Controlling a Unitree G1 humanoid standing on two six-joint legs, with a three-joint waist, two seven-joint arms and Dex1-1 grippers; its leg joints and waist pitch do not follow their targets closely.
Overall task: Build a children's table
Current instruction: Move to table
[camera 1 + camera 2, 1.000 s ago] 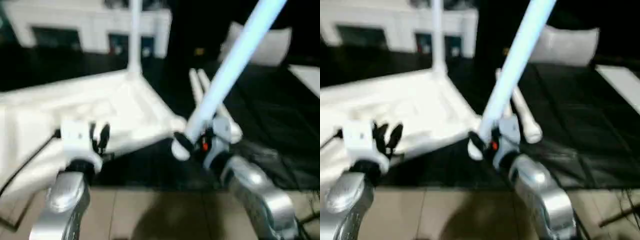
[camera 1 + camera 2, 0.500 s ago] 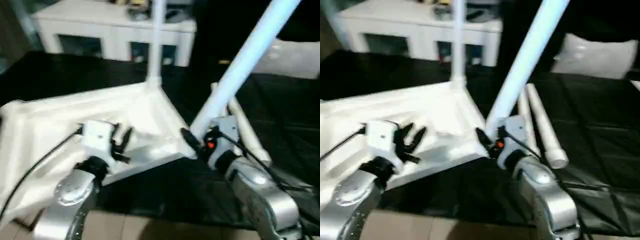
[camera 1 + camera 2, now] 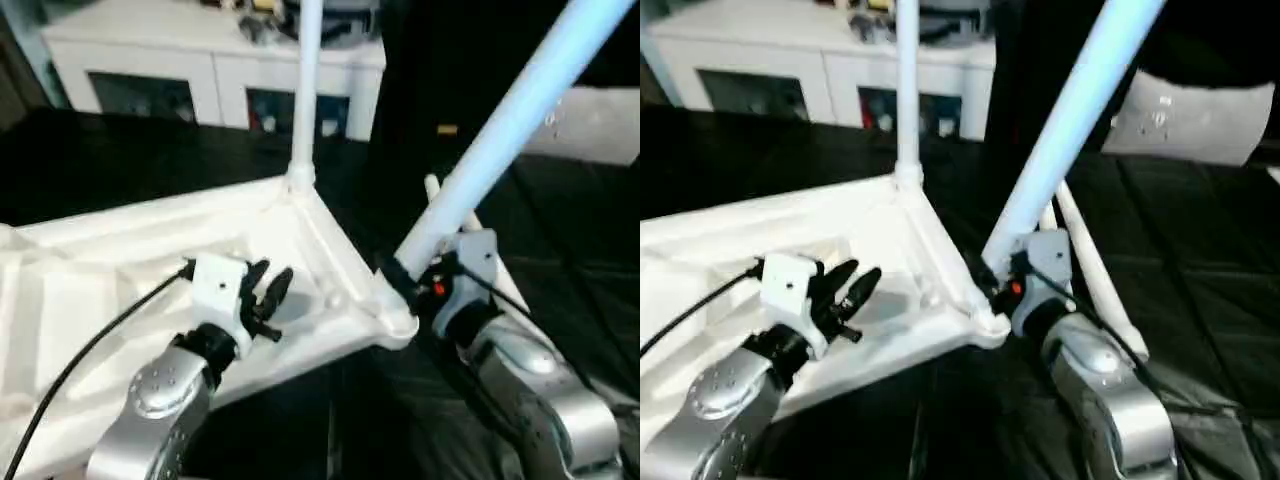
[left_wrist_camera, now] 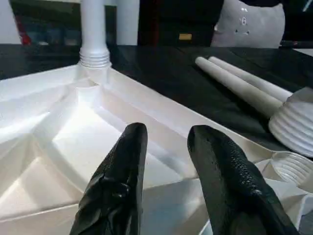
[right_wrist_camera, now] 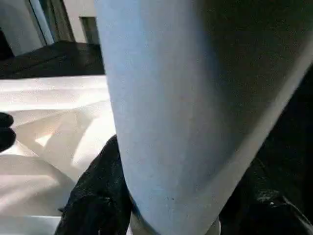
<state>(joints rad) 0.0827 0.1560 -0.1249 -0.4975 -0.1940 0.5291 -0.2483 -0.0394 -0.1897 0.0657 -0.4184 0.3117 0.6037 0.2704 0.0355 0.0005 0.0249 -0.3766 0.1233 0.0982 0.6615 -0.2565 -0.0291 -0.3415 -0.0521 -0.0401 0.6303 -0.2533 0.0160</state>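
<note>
The white tabletop [image 3: 150, 270] lies upside down on the black mat [image 3: 110, 160], ribbed underside up, its long axis running from the robot's left toward the middle of the scene, where its near right corner socket [image 4: 293, 168] sits just in front of the right arm. One leg [image 3: 303, 90] already stands upright in the far corner socket, pointing straight up. The right gripper [image 3: 405, 283] is clamped around the lower end of a second leg [image 3: 510, 125], whose long axis slants up and away toward the robot's right, its threaded foot just beside the near corner socket; whether it touches the socket cannot be told. Two more legs [image 4: 244, 85] lie side by side on the mat beyond that corner, pointing away from the robot. The left gripper [image 3: 855, 290] hovers over the ribbed underside with its black fingers [image 4: 122, 171] apart and nothing between them. Compared with a second ago, the held leg's foot sits closer to the corner socket, where before it hung over the mat short of the tabletop, and the left gripper has come further in over the tabletop; the head view itself has also shifted.
</note>
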